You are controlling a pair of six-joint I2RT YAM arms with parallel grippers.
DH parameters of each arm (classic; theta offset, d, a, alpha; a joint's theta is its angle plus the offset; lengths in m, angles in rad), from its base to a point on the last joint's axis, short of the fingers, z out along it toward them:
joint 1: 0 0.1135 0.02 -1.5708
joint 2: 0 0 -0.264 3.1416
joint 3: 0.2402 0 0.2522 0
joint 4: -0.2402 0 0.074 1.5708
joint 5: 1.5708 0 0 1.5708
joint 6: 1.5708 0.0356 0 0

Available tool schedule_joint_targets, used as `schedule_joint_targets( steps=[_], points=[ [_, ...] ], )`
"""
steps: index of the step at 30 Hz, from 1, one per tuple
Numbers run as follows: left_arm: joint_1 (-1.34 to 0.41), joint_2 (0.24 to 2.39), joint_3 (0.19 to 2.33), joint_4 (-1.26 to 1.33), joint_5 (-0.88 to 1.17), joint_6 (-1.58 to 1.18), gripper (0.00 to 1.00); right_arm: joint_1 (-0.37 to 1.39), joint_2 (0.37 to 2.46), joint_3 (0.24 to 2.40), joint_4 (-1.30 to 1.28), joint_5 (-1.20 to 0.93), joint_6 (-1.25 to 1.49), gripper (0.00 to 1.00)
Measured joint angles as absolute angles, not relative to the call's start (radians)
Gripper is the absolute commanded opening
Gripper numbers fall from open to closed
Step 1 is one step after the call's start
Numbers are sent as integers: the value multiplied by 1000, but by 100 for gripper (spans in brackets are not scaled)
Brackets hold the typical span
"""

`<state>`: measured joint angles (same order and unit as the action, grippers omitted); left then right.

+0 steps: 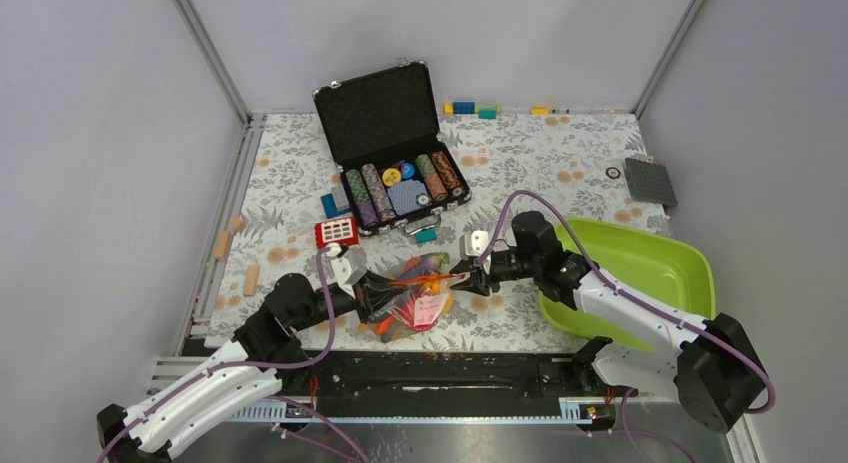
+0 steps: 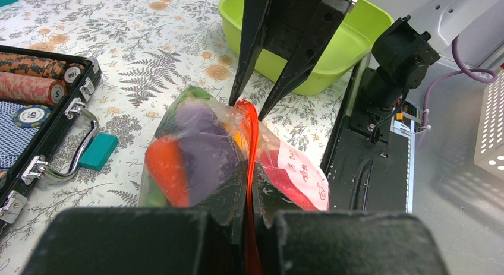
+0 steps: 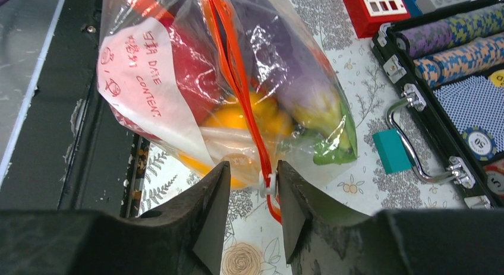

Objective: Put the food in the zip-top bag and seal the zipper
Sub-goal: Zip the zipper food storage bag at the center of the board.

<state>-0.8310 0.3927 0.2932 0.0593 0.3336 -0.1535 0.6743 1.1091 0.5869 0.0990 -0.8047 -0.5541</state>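
White slider (image 3: 268, 183) between parted right gripper (image 3: 252, 168), wrist-view only; left gripper (image 2: 249, 186) tight on zipper (image 2: 252, 138).

Three plain, matte, pale-grey walls stand around the scene: a back wall (image 1: 430, 33), a left wall (image 1: 90, 183) and a right wall (image 1: 770, 103). Aluminium posts (image 1: 208, 51) run up the two back corners. The worktop (image 1: 560, 148) wears a white cloth printed with grey ferns and orange flowers, and an aluminium rail (image 1: 236, 173) lines its left edge. Along the near edge lies a black base plate (image 1: 450, 373), with grey sheet metal (image 1: 450, 438) on its near side. The light is even and soft, and shadows are faint.
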Motion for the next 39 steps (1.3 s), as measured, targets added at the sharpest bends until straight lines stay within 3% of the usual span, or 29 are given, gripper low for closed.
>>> schedule_joint_targets(
  steps=[3, 8, 12, 28, 30, 33, 34, 37, 38, 39],
  points=[
    [-831, 393, 293, 58, 334, -154, 0, 682, 1109, 587, 113, -817, -551, 34],
    [-831, 379, 293, 44, 339, -153, 0, 688, 1108, 591, 81, -812, -564, 42],
    [-831, 365, 293, 39, 339, -149, 0, 692, 1106, 601, 45, -801, -582, 43],
    [-831, 364, 293, 31, 355, -146, 0, 694, 1129, 603, 45, -806, -586, 36],
    [-831, 364, 293, 31, 357, -146, 0, 694, 1132, 603, 47, -805, -586, 28],
    [-831, 364, 293, 31, 362, -146, 0, 694, 1137, 603, 58, -804, -584, 8],
    [-831, 364, 293, 31, 364, -146, 2, 694, 1139, 603, 63, -804, -581, 1],
    [-831, 364, 293, 30, 370, -143, 30, 694, 1139, 603, 65, -797, -566, 0],
    [-831, 364, 293, 31, 372, -139, 43, 695, 1138, 607, 54, -795, -563, 0],
    [-831, 364, 293, 31, 374, -135, 63, 696, 1136, 617, 25, -795, -564, 0]
  ],
)
